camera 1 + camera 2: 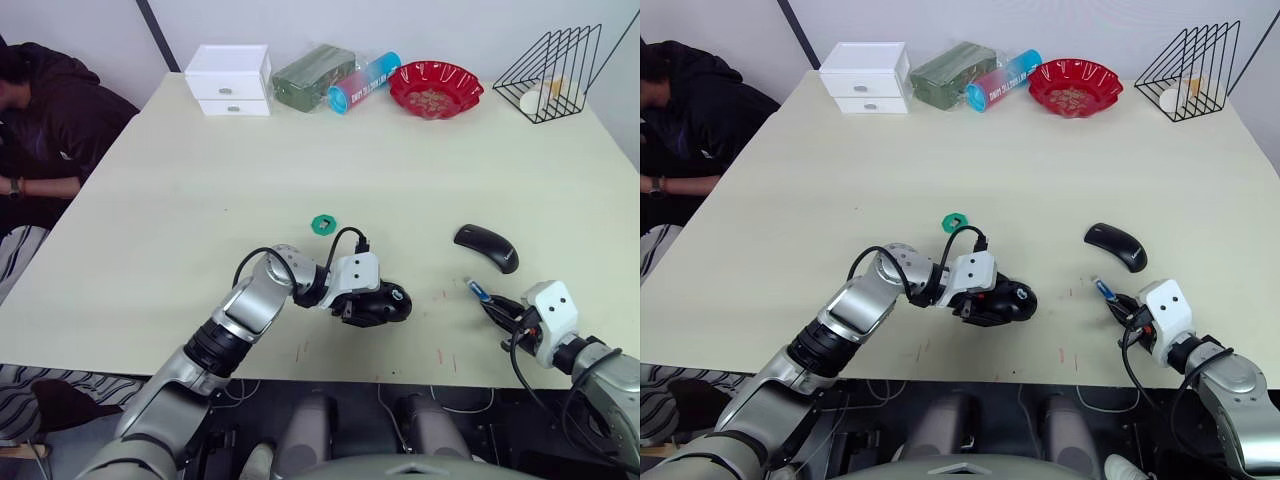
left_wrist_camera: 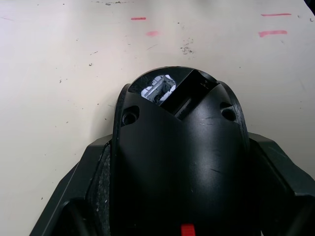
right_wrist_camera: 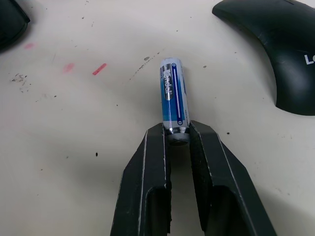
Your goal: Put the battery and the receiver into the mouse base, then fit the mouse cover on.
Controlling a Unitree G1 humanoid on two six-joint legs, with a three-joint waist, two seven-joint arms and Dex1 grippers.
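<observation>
From the head camera, the left gripper (image 1: 372, 303) clamps the mouse base (image 1: 385, 303) near the table's (image 1: 200, 200) front edge. A green disc (image 1: 323, 223) lies at its 11 o'clock, the mouse cover (image 1: 487, 247) at its 2 o'clock. The right gripper (image 1: 497, 306) holds the battery (image 1: 476, 290) just below the cover.

Left wrist view: the mouse base's (image 2: 179, 162) open compartment shows, both fingers pressed on its sides.

Right wrist view: fingertips (image 3: 156, 142) pinch the battery's (image 3: 174, 101) end; the cover (image 3: 275, 44) lies near, apart from it.
</observation>
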